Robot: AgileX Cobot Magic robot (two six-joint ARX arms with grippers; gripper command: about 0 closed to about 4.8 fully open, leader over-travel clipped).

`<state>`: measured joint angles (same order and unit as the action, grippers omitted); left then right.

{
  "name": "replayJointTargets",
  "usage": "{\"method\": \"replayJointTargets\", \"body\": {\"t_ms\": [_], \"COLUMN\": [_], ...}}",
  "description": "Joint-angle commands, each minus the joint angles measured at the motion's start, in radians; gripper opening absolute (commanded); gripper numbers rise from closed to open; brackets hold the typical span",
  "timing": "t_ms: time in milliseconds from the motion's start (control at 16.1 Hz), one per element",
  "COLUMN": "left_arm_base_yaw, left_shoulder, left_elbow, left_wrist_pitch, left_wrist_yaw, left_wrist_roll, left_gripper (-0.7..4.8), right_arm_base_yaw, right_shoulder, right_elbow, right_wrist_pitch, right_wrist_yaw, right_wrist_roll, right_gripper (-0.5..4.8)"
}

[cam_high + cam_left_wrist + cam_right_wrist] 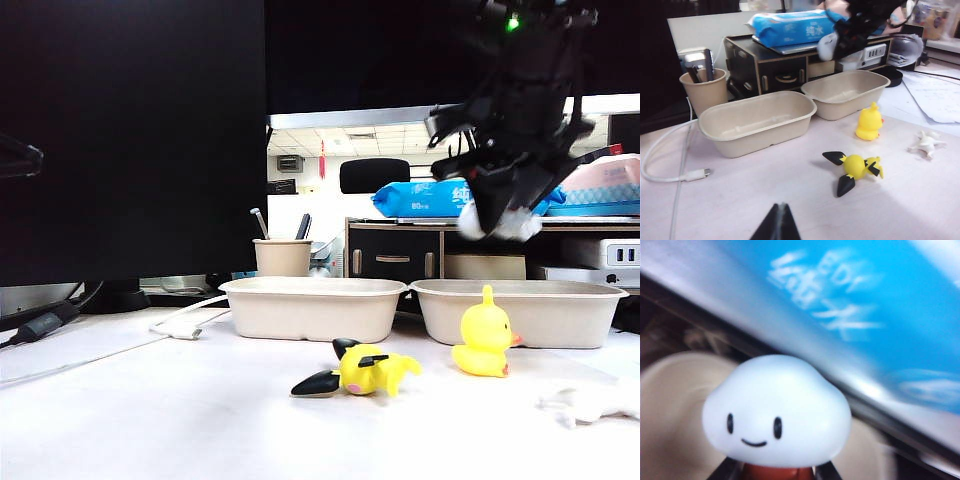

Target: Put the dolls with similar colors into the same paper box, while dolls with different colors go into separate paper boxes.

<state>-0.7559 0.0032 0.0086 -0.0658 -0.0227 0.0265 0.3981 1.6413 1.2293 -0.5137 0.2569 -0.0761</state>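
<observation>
My right gripper (pixel 497 215) hangs high over the right paper box (pixel 560 320), shut on the white round-headed doll (pixel 495 224). In the right wrist view the doll's smiling white head (pixel 776 412) fills the space above the black fingers (pixel 730 471), with a beige paper box (pixel 665 405) blurred behind it. The left paper box (pixel 312 315) holds nothing. On the table in front lie the yellow black-eared doll (pixel 362 370), the upright yellow duck (pixel 483 340) and the white limp doll (pixel 590 400). My left gripper (pixel 781 207) is shut, high over bare table short of the boxes.
A beige cup with pens (pixel 283 256) stands behind the left box. A dark wooden shelf (pixel 395 250) carries a blue tissue pack (pixel 425 197) behind the boxes. A white cable (pixel 670 170) curls beside the left box (pixel 760 140). Papers (pixel 935 95) lie beyond the right box (pixel 840 107).
</observation>
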Motion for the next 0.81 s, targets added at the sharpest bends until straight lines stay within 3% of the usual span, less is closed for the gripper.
{"method": "replayJointTargets", "body": {"t_ms": [62, 124, 373, 498, 622, 809], "left_arm_base_yaw": [0.0, -0.001, 0.0, 0.0, 0.0, 0.0], "left_shoulder": [0.0, 0.0, 0.0, 0.001, 0.034, 0.151], "left_elbow": [0.001, 0.001, 0.001, 0.001, 0.001, 0.001], "left_wrist_pitch": [0.009, 0.009, 0.008, 0.008, 0.008, 0.008], "left_wrist_yaw": [0.0, 0.0, 0.0, 0.0, 0.0, 0.0], "left_wrist_roll": [0.0, 0.0, 0.0, 0.0, 0.0, 0.0], "left_gripper": [-0.05, -0.05, -0.05, -0.05, -0.05, -0.05], "right_arm_base_yaw": [-0.008, -0.008, -0.008, -0.007, 0.006, 0.08], "right_shoulder": [0.055, 0.077, 0.1, 0.093, 0.056, -0.04], "right_elbow": [0.004, 0.004, 0.005, 0.015, 0.022, 0.021], "right_wrist_pitch": [0.009, 0.01, 0.025, -0.016, -0.074, -0.17], "right_wrist_yaw": [-0.035, -0.049, -0.052, -0.072, -0.204, -0.25], "right_wrist_roll": [0.0, 0.001, 0.002, 0.05, 0.058, 0.041], "right_gripper": [1.39, 1.44, 2.81, 2.8, 2.8, 2.85]}}
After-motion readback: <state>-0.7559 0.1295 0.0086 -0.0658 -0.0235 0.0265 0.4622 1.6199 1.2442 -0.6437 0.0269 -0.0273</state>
